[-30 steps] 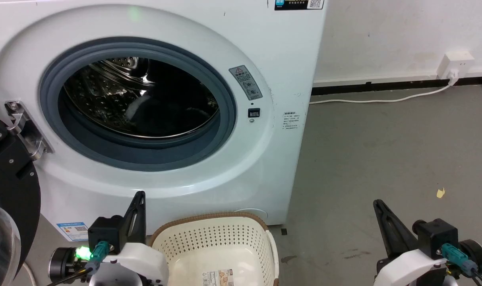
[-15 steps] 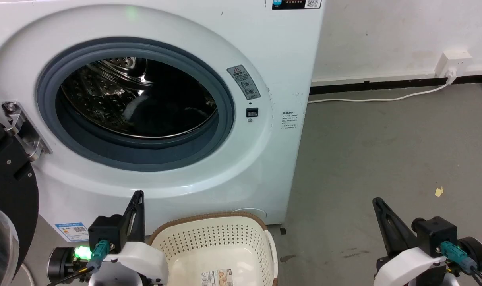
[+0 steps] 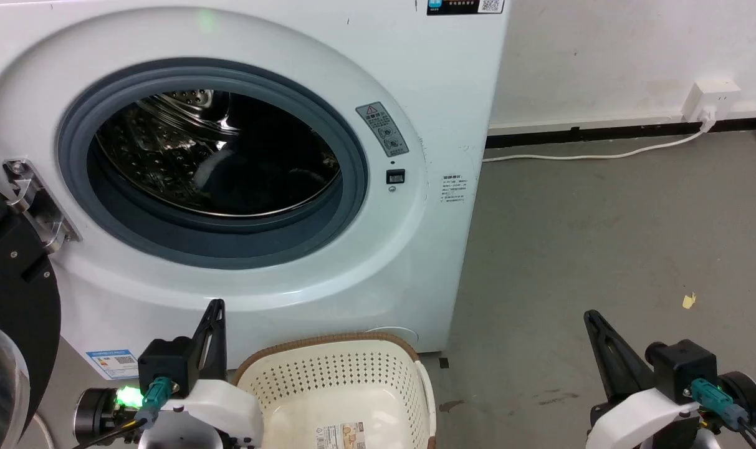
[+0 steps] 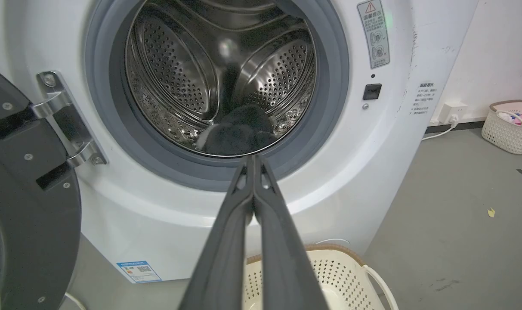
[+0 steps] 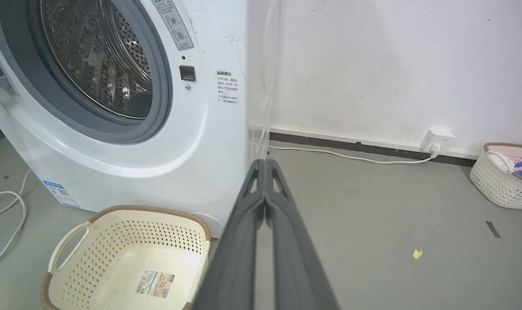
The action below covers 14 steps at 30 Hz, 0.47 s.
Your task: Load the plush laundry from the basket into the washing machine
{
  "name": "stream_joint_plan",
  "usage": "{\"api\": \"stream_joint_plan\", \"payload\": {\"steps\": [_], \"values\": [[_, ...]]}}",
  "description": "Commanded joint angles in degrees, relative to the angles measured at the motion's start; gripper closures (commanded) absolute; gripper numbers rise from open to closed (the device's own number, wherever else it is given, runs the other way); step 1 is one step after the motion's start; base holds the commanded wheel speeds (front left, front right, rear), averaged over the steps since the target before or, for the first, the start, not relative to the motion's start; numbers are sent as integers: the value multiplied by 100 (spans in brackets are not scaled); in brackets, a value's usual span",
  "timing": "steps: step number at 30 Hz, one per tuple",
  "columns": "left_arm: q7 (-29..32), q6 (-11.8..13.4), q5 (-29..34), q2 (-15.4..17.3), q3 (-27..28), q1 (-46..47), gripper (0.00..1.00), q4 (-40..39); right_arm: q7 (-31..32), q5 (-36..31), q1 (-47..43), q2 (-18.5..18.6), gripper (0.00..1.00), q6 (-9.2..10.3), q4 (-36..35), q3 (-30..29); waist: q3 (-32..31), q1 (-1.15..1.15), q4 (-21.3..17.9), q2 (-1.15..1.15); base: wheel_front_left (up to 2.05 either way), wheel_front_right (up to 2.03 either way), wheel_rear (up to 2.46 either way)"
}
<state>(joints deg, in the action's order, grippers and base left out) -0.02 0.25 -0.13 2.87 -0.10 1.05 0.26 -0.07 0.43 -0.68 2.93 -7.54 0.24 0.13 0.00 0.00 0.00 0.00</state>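
Loading looks done: black furry plush laundry (image 4: 239, 133) is lying inside the white front-loading washing machine (image 3: 384, 268), cream perforated plastic basket (image 5: 157, 241) sitting empty before it, left gripper (image 4: 253, 159) and right gripper (image 5: 265, 161) pinched closed on nothing.

Even, diffuse indoor light fills the room — the white washing machine (image 3: 415, 75) and far wall (image 3: 602, 56) read bright, and shadows on the floor (image 3: 602, 237) stay soft. The steel drum (image 4: 174, 77) throws sharp white glints; in the head view its depth sinks to black, and the plush laundry (image 4: 239, 133) is a dim mass. A green glow (image 3: 127, 394) flares at the near left. Both wrist views bow straight edges outward, and the left gripper (image 4: 253, 160) and right gripper (image 5: 265, 162) blur close to the lens.
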Motion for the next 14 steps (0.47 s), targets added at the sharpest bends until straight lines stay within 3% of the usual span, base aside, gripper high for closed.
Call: {"api": "stream_joint_plan", "payload": {"steps": [1,14], "values": [[2,-25,13,0,10,-105,100,-26,7,-43,68,-5,100,5,-24,-13,0,0,0,0,0,0,0],[2,-25,13,0,10,-105,100,-26,7,-43,68,-5,100,5,-24,-13,0,0,0,0,0,0,0]]}}
